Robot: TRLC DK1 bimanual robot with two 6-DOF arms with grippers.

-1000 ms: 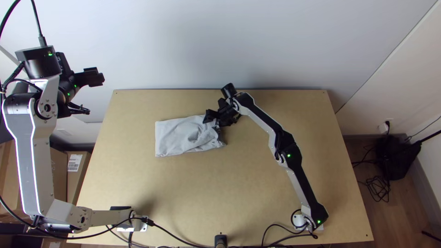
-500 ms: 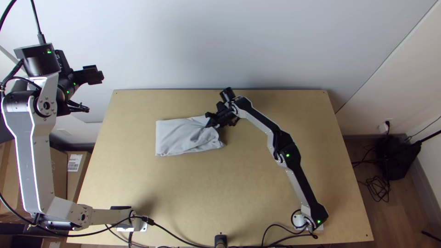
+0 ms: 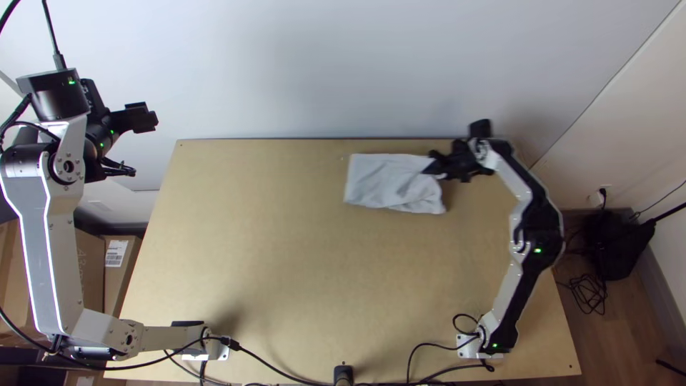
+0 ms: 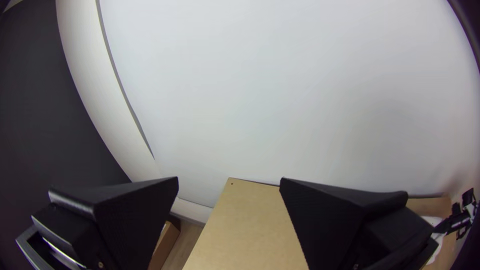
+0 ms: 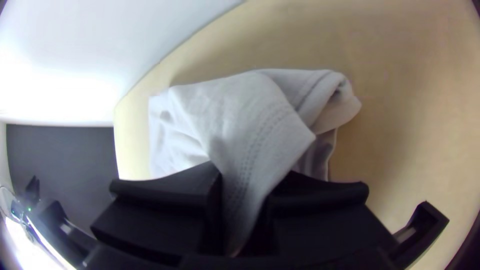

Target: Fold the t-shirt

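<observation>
The pale grey t-shirt (image 3: 389, 182) lies as a compact folded rectangle near the table's back edge, right of centre. At its right end, my right gripper (image 3: 434, 166) is shut on the back right corner. In the right wrist view a hemmed piece of the t-shirt (image 5: 250, 125) is pinched by my right gripper (image 5: 245, 200), with creases running from the grip. Off the table's left side, raised near the wall, my left gripper (image 3: 146, 118) holds nothing. In the left wrist view my left gripper (image 4: 229, 185) is open, its two fingers wide apart.
The wooden table (image 3: 286, 286) has bare surface left of and in front of the cloth. A white wall (image 3: 321, 71) rises behind it. Cables (image 3: 429, 372) run along the near edge. Cardboard boxes (image 3: 118, 275) stand on the floor at the left.
My right gripper has moved far to the right and slightly back, carrying the t-shirt along; it was at the table's left-centre before. The left arm has barely moved.
</observation>
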